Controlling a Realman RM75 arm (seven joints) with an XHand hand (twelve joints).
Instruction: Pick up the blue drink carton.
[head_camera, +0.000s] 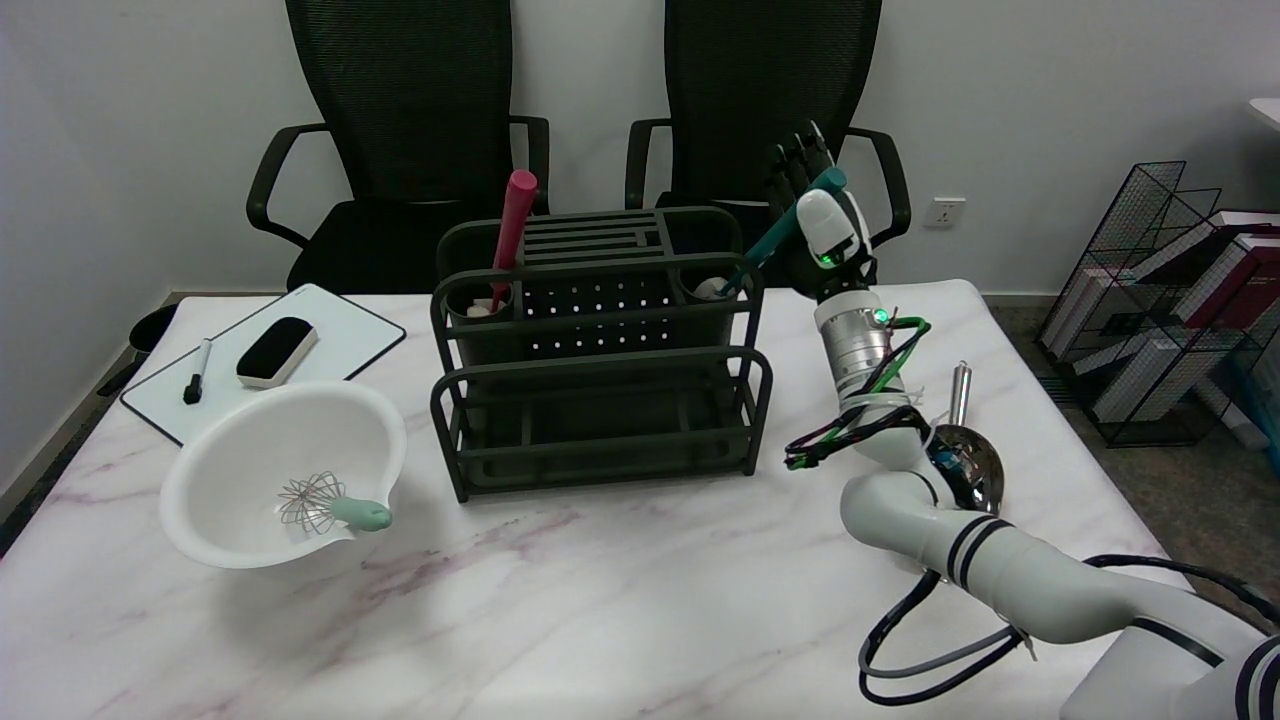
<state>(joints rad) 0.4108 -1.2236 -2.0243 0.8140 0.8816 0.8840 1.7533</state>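
At the far right end of the rack (600, 400), my right hand (805, 205) is up in the air, fingers pointing away from cam toward the chairs; they're dark against the chair (770, 80) so I can't tell if they're apart or together, or touching the teal utensil handle (785, 232) that leans out of the rack's right cup just beside them. Blue drink carton: I can't find it anywhere in view. Red handle (515, 225) stands in the left cup. Left of rack, white bowl (285, 470) w/ whisk (325, 505) inside, whiteboard (265, 355) w/ eraser (277, 350) & marker (196, 372) behind it. Metal ladle (965, 455) lies on the table (600, 620), partly under my forearm.
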